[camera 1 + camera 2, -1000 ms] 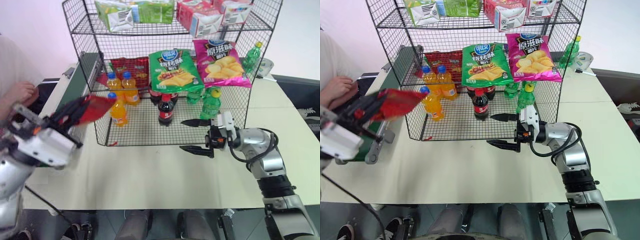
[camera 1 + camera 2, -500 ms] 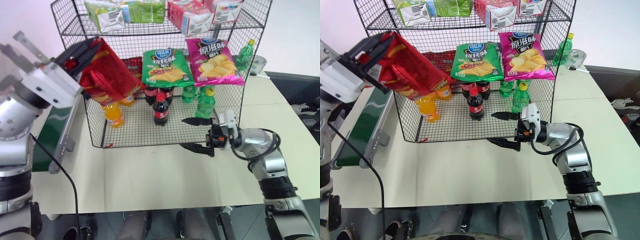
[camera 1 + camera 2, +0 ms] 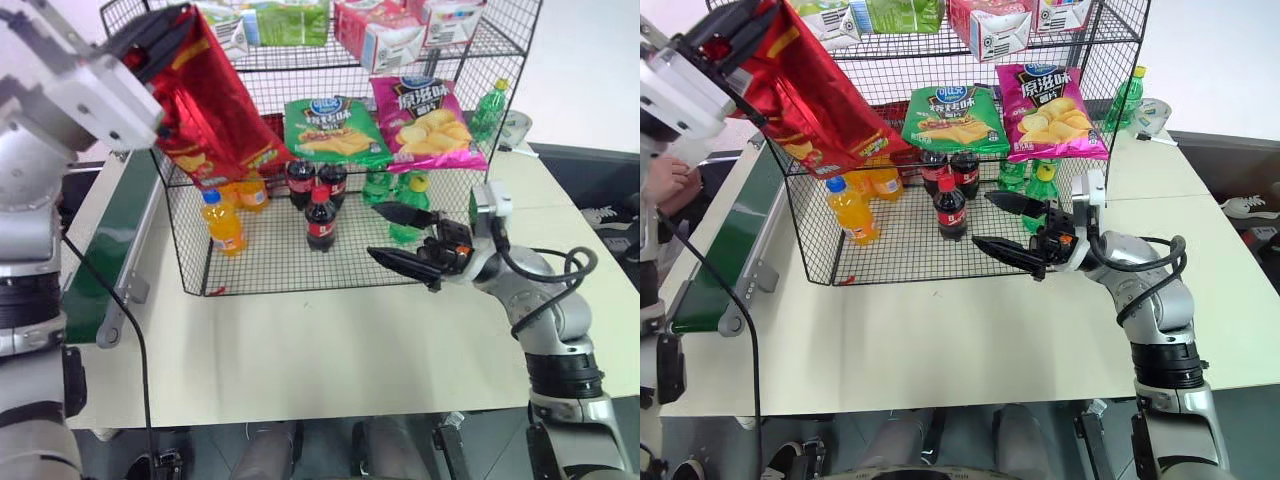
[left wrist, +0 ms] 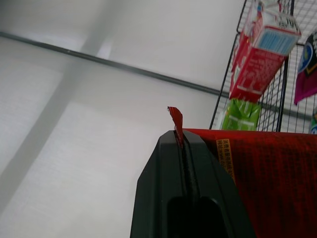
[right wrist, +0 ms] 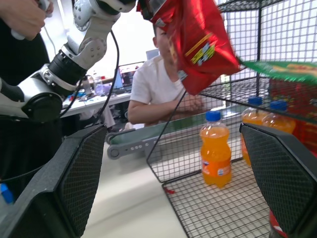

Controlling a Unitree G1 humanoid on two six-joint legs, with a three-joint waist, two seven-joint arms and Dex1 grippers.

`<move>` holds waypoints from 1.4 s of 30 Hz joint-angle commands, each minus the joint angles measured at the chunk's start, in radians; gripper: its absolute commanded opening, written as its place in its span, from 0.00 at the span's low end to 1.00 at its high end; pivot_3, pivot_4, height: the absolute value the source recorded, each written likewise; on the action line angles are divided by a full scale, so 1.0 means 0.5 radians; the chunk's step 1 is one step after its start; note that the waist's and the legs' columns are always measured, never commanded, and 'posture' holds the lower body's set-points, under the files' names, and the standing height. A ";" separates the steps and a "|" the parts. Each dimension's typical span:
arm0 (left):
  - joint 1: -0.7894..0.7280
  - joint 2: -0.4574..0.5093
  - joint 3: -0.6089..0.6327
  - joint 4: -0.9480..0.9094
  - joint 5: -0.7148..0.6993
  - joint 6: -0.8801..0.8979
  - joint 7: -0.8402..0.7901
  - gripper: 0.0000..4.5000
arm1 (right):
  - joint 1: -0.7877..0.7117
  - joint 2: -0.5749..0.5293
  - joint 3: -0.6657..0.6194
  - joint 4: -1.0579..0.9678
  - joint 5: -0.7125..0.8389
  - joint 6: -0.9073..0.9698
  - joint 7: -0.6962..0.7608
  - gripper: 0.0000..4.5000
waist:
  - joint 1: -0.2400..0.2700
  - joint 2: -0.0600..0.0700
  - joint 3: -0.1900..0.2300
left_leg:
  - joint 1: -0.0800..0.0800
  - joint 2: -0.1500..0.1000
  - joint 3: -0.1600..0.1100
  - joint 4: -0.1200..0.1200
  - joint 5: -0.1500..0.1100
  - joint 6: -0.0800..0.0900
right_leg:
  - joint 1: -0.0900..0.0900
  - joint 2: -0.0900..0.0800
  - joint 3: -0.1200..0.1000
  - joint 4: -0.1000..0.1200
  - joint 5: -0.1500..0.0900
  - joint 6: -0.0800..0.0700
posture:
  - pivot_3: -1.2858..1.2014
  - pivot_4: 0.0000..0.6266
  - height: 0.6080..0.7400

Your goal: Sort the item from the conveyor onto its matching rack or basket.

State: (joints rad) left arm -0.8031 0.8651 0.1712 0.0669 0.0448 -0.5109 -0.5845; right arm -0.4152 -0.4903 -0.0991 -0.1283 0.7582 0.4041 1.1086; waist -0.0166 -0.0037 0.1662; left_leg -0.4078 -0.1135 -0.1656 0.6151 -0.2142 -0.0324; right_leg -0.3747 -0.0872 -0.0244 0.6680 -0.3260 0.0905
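The item, a glossy red chip bag [image 3: 212, 115], hangs high in front of the upper left corner of the black wire rack [image 3: 270, 258]. My left gripper [image 3: 152, 30] is shut on its top edge, and the left wrist view shows the fingers [image 4: 195, 163] pinching the red foil [image 4: 277, 178]. The dark green conveyor [image 3: 108, 238] runs along the table's left side below the bag. My right gripper [image 3: 374, 232] is open and holds nothing. It hovers in front of the rack's lower tier and points left. Between its spread fingers [image 5: 74, 183] I see the rack's wire mesh.
A green chip bag [image 3: 335, 130] and a pink one [image 3: 425, 115] hang on the rack's middle tier. Orange bottles [image 3: 222, 222], cola bottles [image 3: 320, 218] and green bottles [image 3: 405, 205] stand below, with cartons [image 3: 390, 28] on top. A person [image 5: 158, 84] sits beyond the conveyor.
My left arm has lifted the red bag from beside the conveyor up to the rack's upper left front. The right gripper has risen a little, tilted upward and stayed open.
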 commanded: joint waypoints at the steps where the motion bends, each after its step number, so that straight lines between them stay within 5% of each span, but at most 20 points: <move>1: -0.107 0.043 0.051 -0.005 -0.064 0.006 0.017 0.01 | -0.040 0.010 -0.061 0.019 -0.014 -0.077 -0.006 1.00 | 0.002 0.000 0.000 | 0.000 0.000 0.000 0.000 0.000 0.000 | 0.000 0.000 0.000 0.000 0.000 0.000 | 0.52 0.24 1.00; 15: 0.080 0.098 0.035 0.191 0.092 -0.273 0.110 0.01 | -0.083 0.043 0.028 -0.016 -0.094 -0.097 -0.032 1.00 | 0.000 0.000 0.000 | 0.000 0.000 0.000 0.001 0.000 0.000 | -0.001 0.000 0.001 0.003 0.000 0.000 | 0.52 0.24 1.00; 32: -0.542 0.155 -0.297 1.090 0.408 -1.087 0.192 0.01 | -0.041 0.017 0.038 -0.049 -0.106 -0.093 -0.059 1.00 | -0.012 -0.001 0.000 | -0.001 -0.001 0.001 0.002 0.001 -0.001 | -0.003 0.000 0.000 0.006 0.000 0.001 | 0.52 0.24 1.00; 35: -0.386 0.153 -0.341 0.991 0.383 -1.154 0.170 0.01 | -0.019 -0.001 0.029 -0.040 -0.118 -0.104 -0.034 1.00 | -0.009 -0.001 0.000 | -0.001 -0.001 0.001 0.002 0.001 -0.001 | -0.003 0.000 0.001 0.007 0.000 0.001 | 0.52 0.24 1.00; 42: 0.666 0.121 -0.333 0.331 0.291 -1.013 0.156 0.01 | 0.032 -0.034 0.015 -0.044 -0.139 -0.120 0.001 1.00 | -0.037 0.002 -0.001 | 0.000 0.000 0.008 0.000 0.000 0.000 | -0.011 0.000 0.015 0.015 0.000 0.000 | 0.52 0.24 1.00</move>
State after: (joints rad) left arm -0.4791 0.9104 -0.0274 0.3228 0.2277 -1.0388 -0.5151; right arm -0.3903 -0.4978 -0.0820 -0.1160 0.6863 0.3625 1.0998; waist -0.0350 -0.0029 0.1656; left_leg -0.4096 -0.1137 -0.1617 0.6149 -0.2146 -0.0312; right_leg -0.3830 -0.0870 -0.0163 0.6768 -0.3260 0.0907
